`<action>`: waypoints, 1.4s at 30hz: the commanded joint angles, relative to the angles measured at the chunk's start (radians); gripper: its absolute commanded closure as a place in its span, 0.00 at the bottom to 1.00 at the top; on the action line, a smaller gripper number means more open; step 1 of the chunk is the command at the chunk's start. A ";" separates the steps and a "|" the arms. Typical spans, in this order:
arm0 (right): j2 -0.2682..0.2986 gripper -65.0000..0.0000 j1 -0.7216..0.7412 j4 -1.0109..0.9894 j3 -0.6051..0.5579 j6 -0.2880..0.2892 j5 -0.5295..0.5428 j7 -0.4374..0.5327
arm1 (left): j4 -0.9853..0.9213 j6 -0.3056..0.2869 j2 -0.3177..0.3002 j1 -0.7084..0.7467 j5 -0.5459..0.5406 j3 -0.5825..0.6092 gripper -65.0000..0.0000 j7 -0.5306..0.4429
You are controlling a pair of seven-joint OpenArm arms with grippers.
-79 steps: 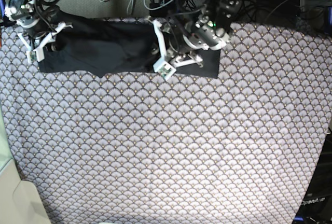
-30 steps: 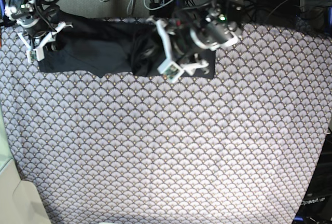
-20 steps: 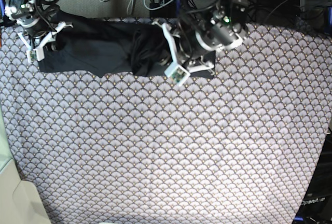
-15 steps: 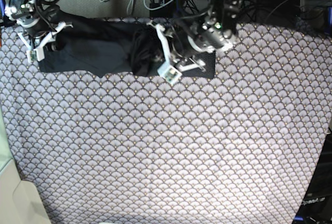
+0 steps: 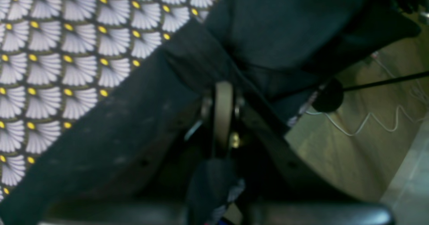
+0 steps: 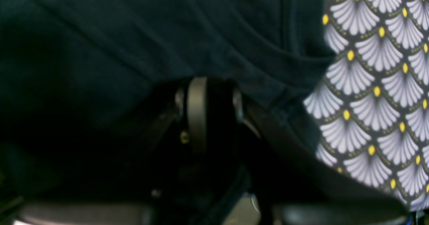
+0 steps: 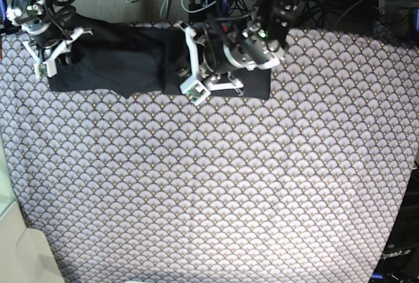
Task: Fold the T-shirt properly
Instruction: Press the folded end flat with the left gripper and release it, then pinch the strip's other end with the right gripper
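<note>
left hand [image 7: 185, 67] clamped on T-shirt [image 7: 131, 60] | right hand [image 7: 55, 50] grips its edge

T-shirt [image 7: 131, 60] — soft matt black cloth, faintly creased; tablecloth [image 7: 216, 185] — matt printed fabric, fan-scale pattern.

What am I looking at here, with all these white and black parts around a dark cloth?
It is a robot with two arms. One picture looks down from above; the other two come from cameras on the wrists. A black T-shirt lies at the far edge of a table with a scale-patterned cloth. The left gripper, on the overhead picture's right, has its fingers shut over the shirt's middle. The right gripper sits at the shirt's other end, fingers down in the fabric; a grip is unclear.
</note>
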 commanded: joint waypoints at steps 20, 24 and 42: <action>0.009 0.86 -0.003 0.009 -0.008 0.004 0.009 0.004 | 0.145 -0.004 -0.168 0.126 -0.017 -0.212 0.99 -0.014; 0.009 0.86 -0.003 0.009 -0.008 0.004 0.009 0.004 | 0.143 -0.004 -0.169 0.126 -0.017 -0.233 0.99 -0.014; 0.012 0.86 -0.002 0.017 -0.005 0.004 0.009 0.004 | -0.052 -0.004 -0.141 0.079 -0.017 -0.230 0.99 -0.026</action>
